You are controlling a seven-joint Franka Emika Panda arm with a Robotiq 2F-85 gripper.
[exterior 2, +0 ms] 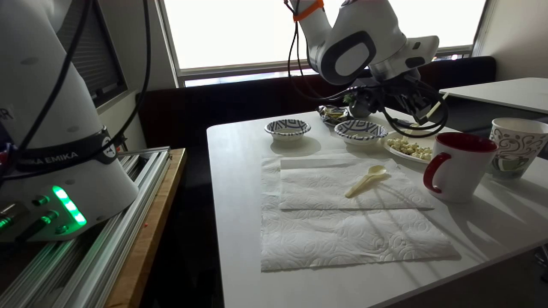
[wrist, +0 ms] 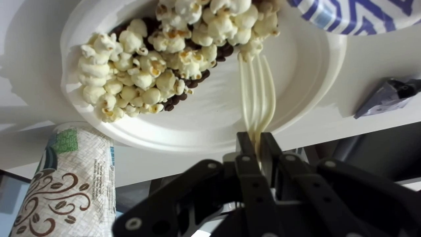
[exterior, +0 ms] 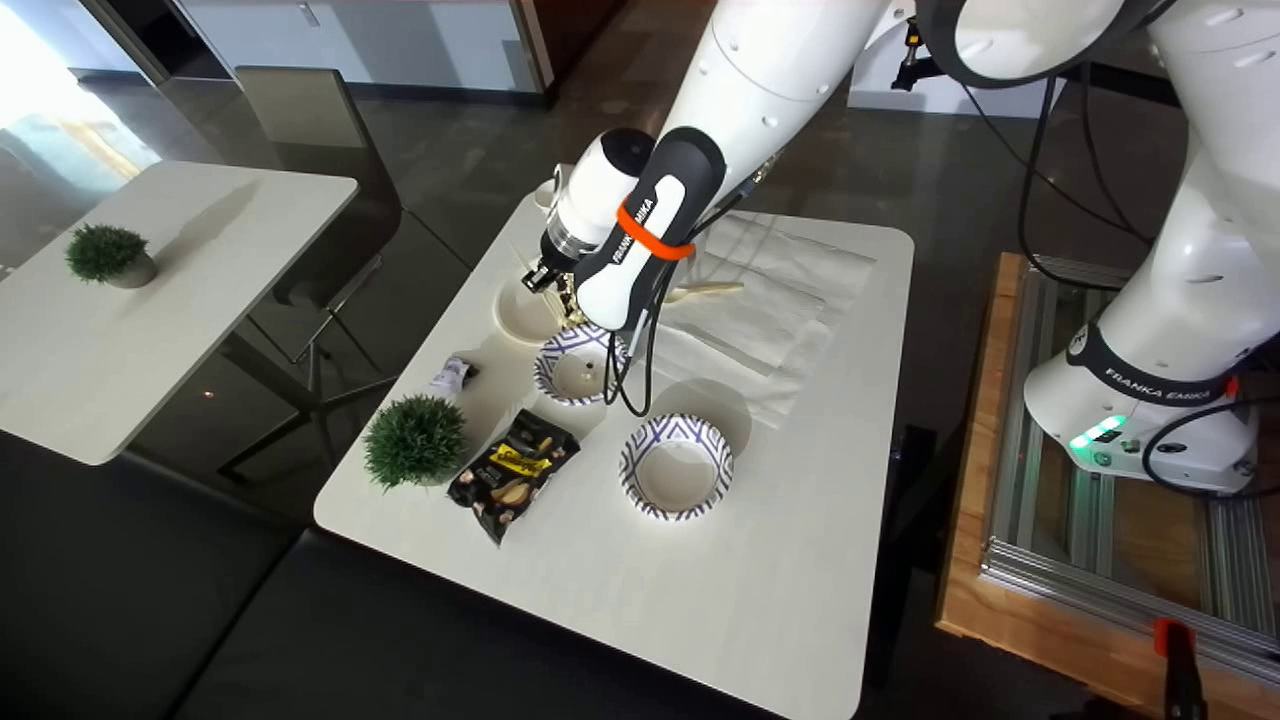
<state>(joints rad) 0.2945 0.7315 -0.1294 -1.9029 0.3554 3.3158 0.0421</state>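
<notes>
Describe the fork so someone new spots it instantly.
Find the table with paper towels, then its white plate of popcorn. Over that plate, the gripper holds the pale fork, pronged end toward the popcorn. Unlike the similarly pale spoon lying on the paper towels, it is pronged and gripped.

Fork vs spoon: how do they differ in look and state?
The fork is clamped in the gripper; the spoon lies loose on the paper towels. The fork ends in slim tines; the spoon ends in a rounded bowl. Both are pale yellow.
</notes>
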